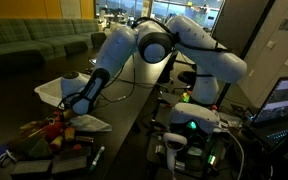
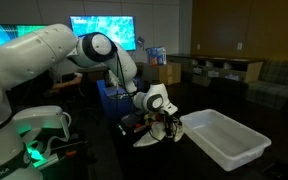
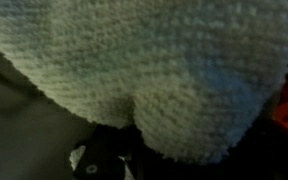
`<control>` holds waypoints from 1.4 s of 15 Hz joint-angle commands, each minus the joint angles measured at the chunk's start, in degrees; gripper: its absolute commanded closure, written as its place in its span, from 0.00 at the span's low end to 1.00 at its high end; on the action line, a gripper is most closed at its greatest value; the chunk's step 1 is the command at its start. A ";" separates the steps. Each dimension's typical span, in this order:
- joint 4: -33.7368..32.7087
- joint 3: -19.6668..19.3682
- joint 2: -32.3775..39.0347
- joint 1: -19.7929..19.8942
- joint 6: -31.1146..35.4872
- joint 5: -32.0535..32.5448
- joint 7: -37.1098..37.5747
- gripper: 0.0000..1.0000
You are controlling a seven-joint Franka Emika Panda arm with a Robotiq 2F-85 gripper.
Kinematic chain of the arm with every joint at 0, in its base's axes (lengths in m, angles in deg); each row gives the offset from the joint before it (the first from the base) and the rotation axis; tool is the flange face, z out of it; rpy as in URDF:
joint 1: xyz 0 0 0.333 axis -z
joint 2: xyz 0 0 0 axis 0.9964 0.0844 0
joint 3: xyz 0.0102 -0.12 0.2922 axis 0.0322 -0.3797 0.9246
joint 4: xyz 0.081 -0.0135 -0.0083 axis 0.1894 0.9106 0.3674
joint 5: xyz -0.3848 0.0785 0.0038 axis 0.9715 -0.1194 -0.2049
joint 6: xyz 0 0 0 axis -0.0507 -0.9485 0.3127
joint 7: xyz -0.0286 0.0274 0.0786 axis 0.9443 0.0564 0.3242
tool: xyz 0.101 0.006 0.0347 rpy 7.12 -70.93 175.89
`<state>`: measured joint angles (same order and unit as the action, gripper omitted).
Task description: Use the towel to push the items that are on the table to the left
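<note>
As I watched from my remote station, the white arm [image 1: 174, 42] was bent down over the glossy black surface [image 1: 134, 112], with its claw [image 1: 78, 106] low and close to it. The claw was clenched, and the wrist view showed it grasping the towel [image 3: 154, 70]. Off-white, nubbly cloth filled almost that whole picture, bunched up against the camera. Dark parts of the claw were just visible beneath it at the bottom edge. A sliver of red showed at the right edge of that view; I could not tell which piece it was.

In an exterior view the towel [image 1: 92, 123] appeared as a pale wedge on the surface just below the claw. The items [image 1: 46, 132], a jumble of red, orange and dark pieces, sat just beside it, toward the lower left corner of the picture. A shallow white tray [image 1: 56, 88] stood behind the claw, apart from the cluster.

In an exterior view from the opposite side, the claw [image 2: 167, 124] hung over the towel [image 2: 149, 140]. The items [image 2: 134, 124] were a dim, blurred clump just beside it. The tray [image 2: 229, 140] lay near the claw, on the picture's right side.
</note>
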<state>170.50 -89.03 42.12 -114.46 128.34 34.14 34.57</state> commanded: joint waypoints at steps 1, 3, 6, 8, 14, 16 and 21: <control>-1.16 1.90 0.84 -0.03 -0.22 1.35 0.96 1.00; 0.06 2.40 -0.79 -0.26 0.20 1.48 0.94 1.00; 2.50 1.77 -3.07 -1.39 1.54 2.16 0.99 1.00; 4.90 1.86 -5.39 -1.53 0.53 3.43 -1.00 1.00; 18.11 -0.25 -16.94 -2.82 0.49 9.43 -5.68 1.00; 22.15 0.37 -21.69 -1.78 0.00 10.85 -8.11 1.00; 28.08 -2.25 -31.39 -1.41 -1.77 15.17 -9.66 1.00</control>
<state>193.45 -89.70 18.04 -115.93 127.95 46.30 26.16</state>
